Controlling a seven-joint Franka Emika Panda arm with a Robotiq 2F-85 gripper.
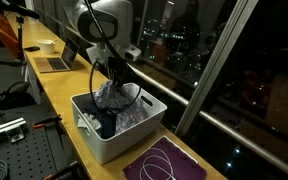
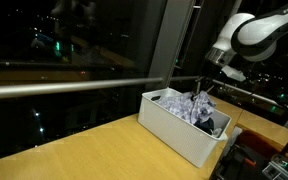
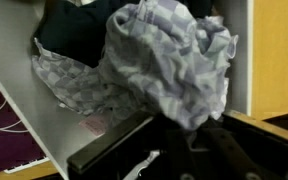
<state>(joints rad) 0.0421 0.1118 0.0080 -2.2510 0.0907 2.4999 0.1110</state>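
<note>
My gripper [image 1: 112, 84] hangs over a white plastic bin [image 1: 102, 139] on a wooden counter and is shut on a grey-and-white checked cloth [image 3: 174, 60], lifted a little above the other clothes. The cloth bunches at my fingertips [image 3: 179, 128] in the wrist view. In an exterior view the gripper [image 2: 202, 92] is held over the bin [image 2: 174, 128] with the cloth [image 2: 194, 108] hanging from it. A dark garment [image 3: 69, 35] and more patterned cloth [image 3: 74, 85] lie in the bin beneath.
A purple mat [image 1: 164, 163] with a white cable lies next to the bin. A laptop [image 1: 54, 62] and a white cup [image 1: 47, 45] stand further along the counter. A window with a railing [image 2: 64, 85] runs behind. A perforated metal table [image 1: 14, 150] stands beside the counter.
</note>
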